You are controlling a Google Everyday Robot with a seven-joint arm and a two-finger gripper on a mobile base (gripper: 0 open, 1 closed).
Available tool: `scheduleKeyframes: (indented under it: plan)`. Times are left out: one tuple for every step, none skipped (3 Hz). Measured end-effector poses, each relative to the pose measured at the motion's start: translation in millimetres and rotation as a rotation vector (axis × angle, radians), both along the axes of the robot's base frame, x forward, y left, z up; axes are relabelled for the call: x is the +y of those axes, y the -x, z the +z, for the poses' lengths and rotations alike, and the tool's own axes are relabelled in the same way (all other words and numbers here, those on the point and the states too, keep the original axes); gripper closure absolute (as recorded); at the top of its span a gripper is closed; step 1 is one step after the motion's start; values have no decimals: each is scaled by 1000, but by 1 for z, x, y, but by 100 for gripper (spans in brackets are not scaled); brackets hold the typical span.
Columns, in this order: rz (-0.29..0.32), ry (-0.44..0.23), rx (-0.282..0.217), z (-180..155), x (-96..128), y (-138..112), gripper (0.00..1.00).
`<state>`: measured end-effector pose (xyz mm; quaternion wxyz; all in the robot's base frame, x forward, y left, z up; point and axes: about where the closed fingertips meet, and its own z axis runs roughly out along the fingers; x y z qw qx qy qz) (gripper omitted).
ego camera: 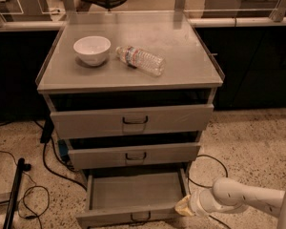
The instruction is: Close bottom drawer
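Observation:
The bottom drawer (133,192) of the grey metal cabinet stands pulled out, its plain grey tray bare and its small dark loop handle (140,217) at the lower frame edge. The middle drawer front (133,155) and the top drawer front (132,120) sit above it, each pulled out a little. My white arm reaches in from the lower right. The gripper (185,206) is low at the right front corner of the bottom drawer, close beside or touching it.
A white bowl (92,49) and a clear plastic bottle (141,60) lying on its side are on the cabinet top (181,56). Black cables (47,163) and a dark pole (14,194) lie on the speckled floor at left. A cable loops at right (214,163).

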<state>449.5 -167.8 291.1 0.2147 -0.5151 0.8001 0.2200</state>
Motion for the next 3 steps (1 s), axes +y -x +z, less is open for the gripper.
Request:
scheduleKeyframes:
  plan:
    - [3,2,1,-1,2,0,100]
    - [11,3,36,-22,6,-3,100]
    - [33,-8,98,-57,15,-4,100]
